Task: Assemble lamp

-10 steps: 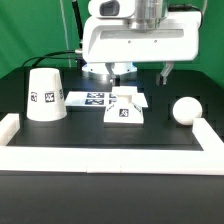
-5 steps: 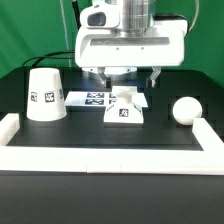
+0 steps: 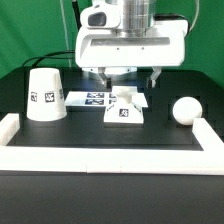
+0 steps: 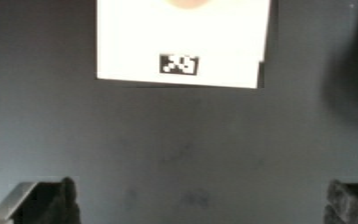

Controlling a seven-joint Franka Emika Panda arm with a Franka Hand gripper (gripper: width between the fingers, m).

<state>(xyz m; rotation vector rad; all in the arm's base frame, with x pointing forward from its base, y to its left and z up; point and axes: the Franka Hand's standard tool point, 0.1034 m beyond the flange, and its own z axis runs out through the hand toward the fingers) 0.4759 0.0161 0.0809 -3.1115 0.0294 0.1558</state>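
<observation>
— What's on the bench (image 3: pixel 100 140), starting from the exterior view's left?

— First the shade (image 3: pixel 45 94): a white tapered cup, wide end down, with square tags on its side. Next the marker board (image 3: pixel 90 98), lying flat. Then the base (image 3: pixel 126 110), a small raised white stand, narrower at the top, with one tag. Farthest right is the bulb (image 3: pixel 184 110), a plain white ball.

— And your hand?

— My hand (image 4: pixel 197 200) hangs above the bench near the base, fingers (image 4: pixel 43 200) spread wide and touching none of the parts.
</observation>
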